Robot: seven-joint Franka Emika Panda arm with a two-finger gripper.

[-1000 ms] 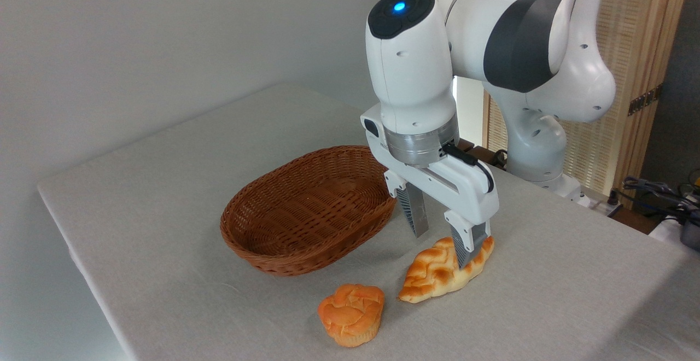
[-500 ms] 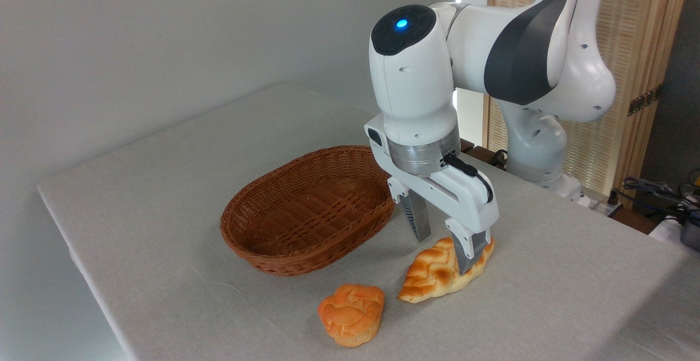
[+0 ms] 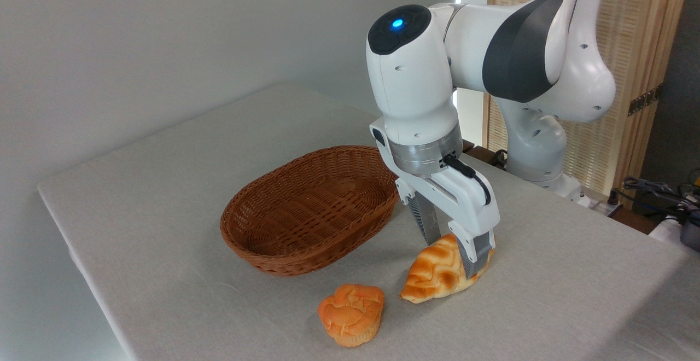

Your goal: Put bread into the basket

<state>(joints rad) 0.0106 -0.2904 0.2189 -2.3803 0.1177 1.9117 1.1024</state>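
The soft, light bread (image 3: pixel 437 271) has its far end between the open gripper (image 3: pixel 451 243) fingers, with the basket (image 3: pixel 257 251) at ten o'clock, so a gentle squeeze is needed.

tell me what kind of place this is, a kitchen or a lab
Most likely a robot lab or demo room: a robot arm mounted by a cloth-covered table, bare walls, and loose cables at the right.

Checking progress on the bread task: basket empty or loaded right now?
Empty. The basket shows only bare wicker inside. The bread lies on the table between the gripper fingers; the bun is also outside.
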